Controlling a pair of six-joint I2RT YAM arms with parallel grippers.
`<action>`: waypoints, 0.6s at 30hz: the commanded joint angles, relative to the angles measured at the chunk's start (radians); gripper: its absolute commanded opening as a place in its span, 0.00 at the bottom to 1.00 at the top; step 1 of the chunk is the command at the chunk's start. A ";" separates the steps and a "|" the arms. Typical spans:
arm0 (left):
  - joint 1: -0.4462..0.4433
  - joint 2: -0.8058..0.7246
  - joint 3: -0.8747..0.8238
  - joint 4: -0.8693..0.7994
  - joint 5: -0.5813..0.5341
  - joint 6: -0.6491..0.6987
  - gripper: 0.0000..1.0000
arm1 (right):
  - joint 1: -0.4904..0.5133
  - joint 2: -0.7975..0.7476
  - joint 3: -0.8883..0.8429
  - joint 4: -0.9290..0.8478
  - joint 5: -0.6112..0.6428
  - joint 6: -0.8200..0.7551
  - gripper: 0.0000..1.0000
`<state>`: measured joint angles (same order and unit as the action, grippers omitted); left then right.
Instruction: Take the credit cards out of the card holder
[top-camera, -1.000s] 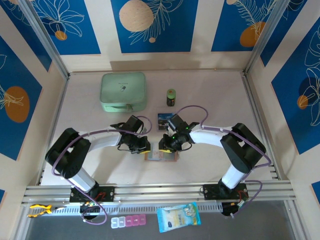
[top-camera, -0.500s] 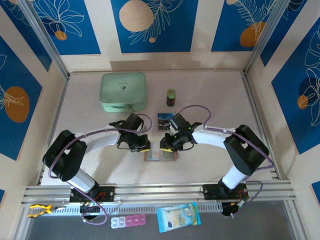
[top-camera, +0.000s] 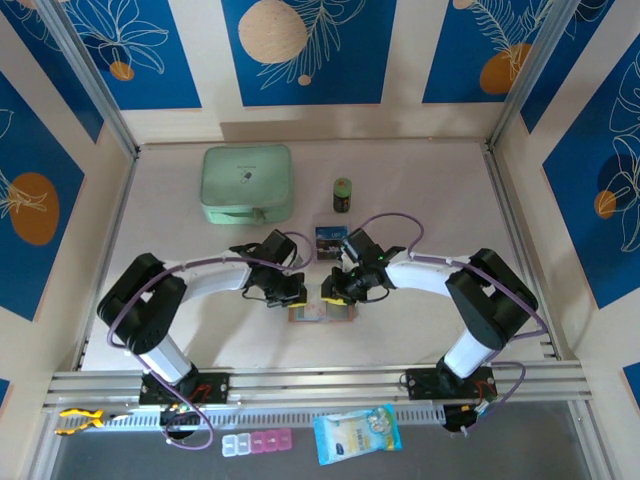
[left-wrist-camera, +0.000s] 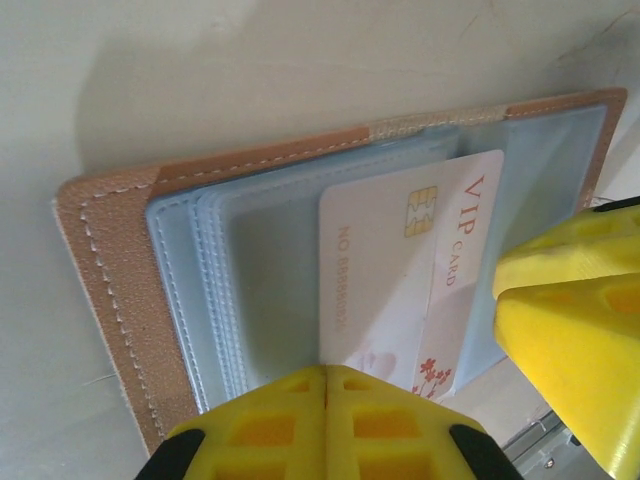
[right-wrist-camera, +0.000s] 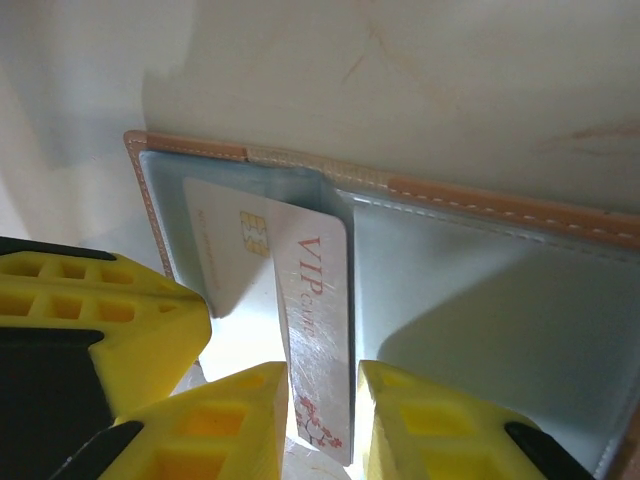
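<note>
In the right wrist view the whitish card (right-wrist-camera: 310, 330), long axis toward the frame bottom, is between the open fingers of the right gripper (right-wrist-camera: 322, 420), while the left gripper (left-wrist-camera: 326, 420), jaws pressed together, is set on the open card holder (left-wrist-camera: 110, 290).

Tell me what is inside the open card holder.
The card holder holds clear sleeves and a whitish VIP card sticking partly out. The yellow claws hide the lower edge; any deeper cards cannot be seen.

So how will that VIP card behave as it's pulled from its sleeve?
The VIP card looks flat and thin with a chip, so probably stiff and light. Its glossy face may slip between the right gripper fingers. The card holder looks soft with clear sleeves, so it may drag along.
</note>
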<state>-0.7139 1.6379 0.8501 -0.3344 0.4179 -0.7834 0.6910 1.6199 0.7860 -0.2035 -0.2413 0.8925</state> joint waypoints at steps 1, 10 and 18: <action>-0.007 0.020 0.012 -0.026 -0.010 0.012 0.03 | -0.007 0.016 -0.014 0.004 -0.029 0.010 0.25; -0.006 0.038 0.001 -0.033 -0.024 0.012 0.02 | -0.008 0.047 -0.020 0.034 -0.054 0.011 0.25; -0.007 0.044 0.003 -0.043 -0.030 0.016 0.02 | -0.011 0.060 -0.021 0.064 -0.083 0.020 0.21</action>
<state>-0.7139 1.6470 0.8501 -0.3336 0.4175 -0.7830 0.6853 1.6630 0.7761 -0.1524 -0.2855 0.9001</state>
